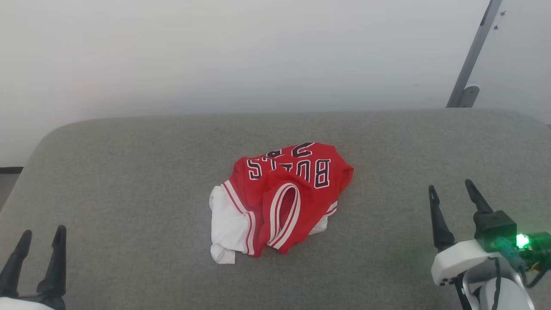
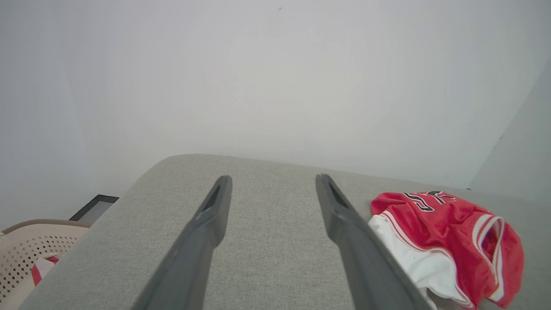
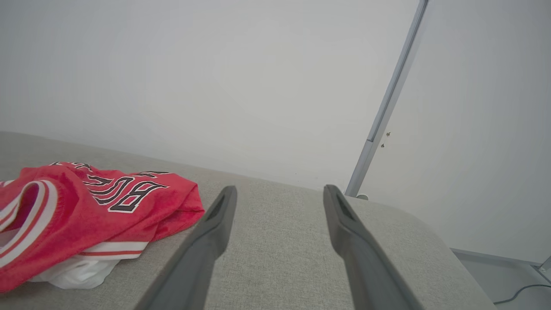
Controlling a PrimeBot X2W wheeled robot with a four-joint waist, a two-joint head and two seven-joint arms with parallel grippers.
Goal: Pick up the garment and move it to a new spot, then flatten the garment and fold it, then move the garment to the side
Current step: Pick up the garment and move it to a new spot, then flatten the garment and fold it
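The garment (image 1: 280, 198) is a red jersey with white sleeves, striped trim and black lettering, lying crumpled in the middle of the grey padded surface (image 1: 129, 172). It shows at the lower right of the left wrist view (image 2: 447, 241) and at the lower left of the right wrist view (image 3: 86, 211). My left gripper (image 1: 41, 236) stands open at the lower left, well away from the garment, with nothing between its fingers (image 2: 215, 215). My right gripper (image 1: 450, 186) stands open at the lower right, also apart from it, fingers (image 3: 340, 219) empty.
A pale wall rises behind the grey surface. A grey metal post (image 1: 471, 56) leans at the back right. A beige perforated basket (image 2: 26, 249) with red and white cloth in it sits beyond the surface's left edge. Bare grey fabric lies all around the garment.
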